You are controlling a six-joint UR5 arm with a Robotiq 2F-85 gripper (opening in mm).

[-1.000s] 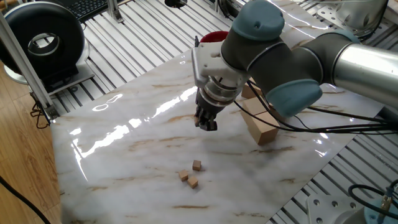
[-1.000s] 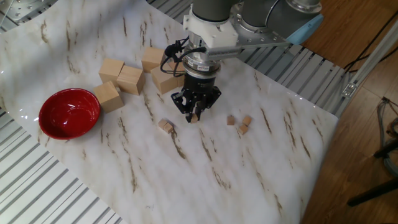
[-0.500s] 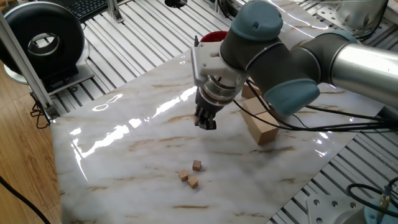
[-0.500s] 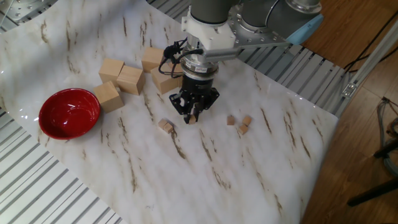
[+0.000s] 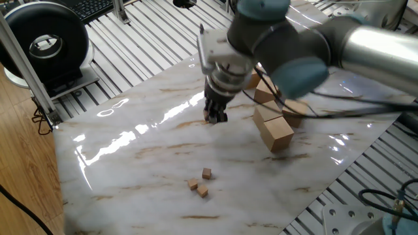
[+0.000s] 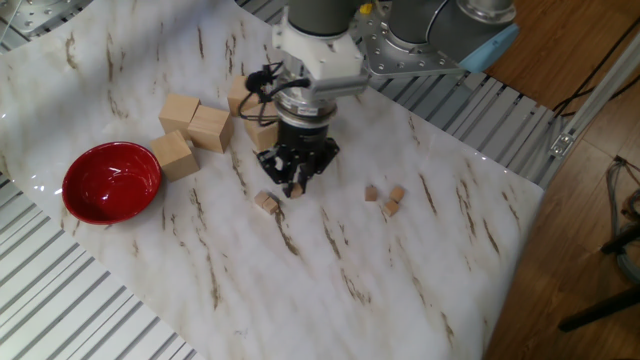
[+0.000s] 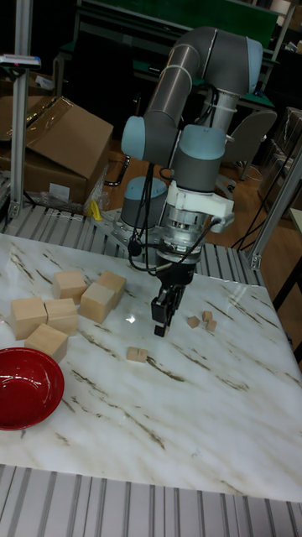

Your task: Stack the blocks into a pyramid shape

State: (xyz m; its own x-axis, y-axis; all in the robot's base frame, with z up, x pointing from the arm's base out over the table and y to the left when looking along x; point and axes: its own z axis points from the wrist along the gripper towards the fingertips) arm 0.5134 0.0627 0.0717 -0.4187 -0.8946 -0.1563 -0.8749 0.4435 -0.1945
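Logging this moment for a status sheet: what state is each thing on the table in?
Three tiny tan wooden cubes: clustered, unstacked.
Two more tiny tan cubes: lying apart, side by side.
Gripper: low beside those two cubes; open or shut unclear.
Red bowl: upright, empty.
Large pale wooden blocks: grouped, unstacked.

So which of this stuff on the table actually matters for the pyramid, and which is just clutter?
Belongs to the job:
- three small cubes grouped together
- two small cubes side by side
- gripper, just beside those two cubes

Just lying about:
- large wooden blocks
- red bowl
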